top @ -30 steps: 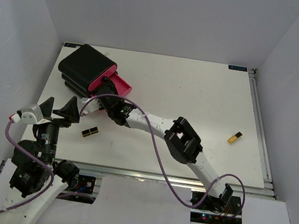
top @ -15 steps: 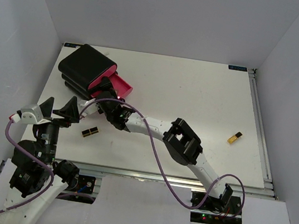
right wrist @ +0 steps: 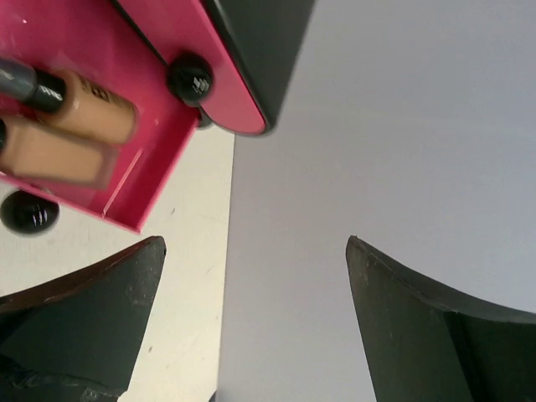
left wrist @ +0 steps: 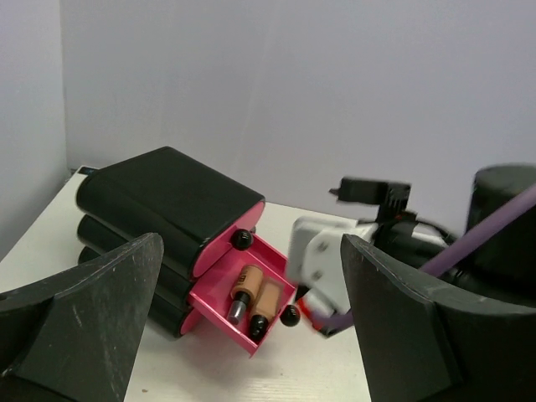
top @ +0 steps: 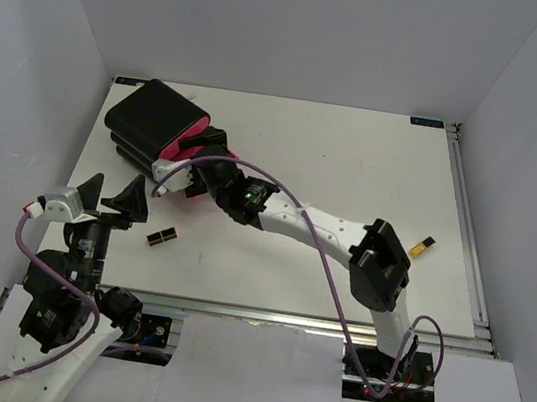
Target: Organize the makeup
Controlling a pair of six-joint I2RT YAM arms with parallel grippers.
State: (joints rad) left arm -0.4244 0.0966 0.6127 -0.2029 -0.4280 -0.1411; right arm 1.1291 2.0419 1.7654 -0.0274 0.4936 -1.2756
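Two beige tubes, one with a grey-black cap and one with a black cap, lie side by side in the open pink drawer of the black case. They also show in the right wrist view. My right gripper is open and empty at the drawer's front; its jaws hold nothing. A gold-and-black lipstick lies near my left gripper, which is open, empty and raised above the table. A second lipstick lies far right.
The black-and-pink case stands at the table's back left corner. Black knobs stick out from the drawer fronts. The right arm stretches diagonally across the middle of the table. White walls enclose three sides.
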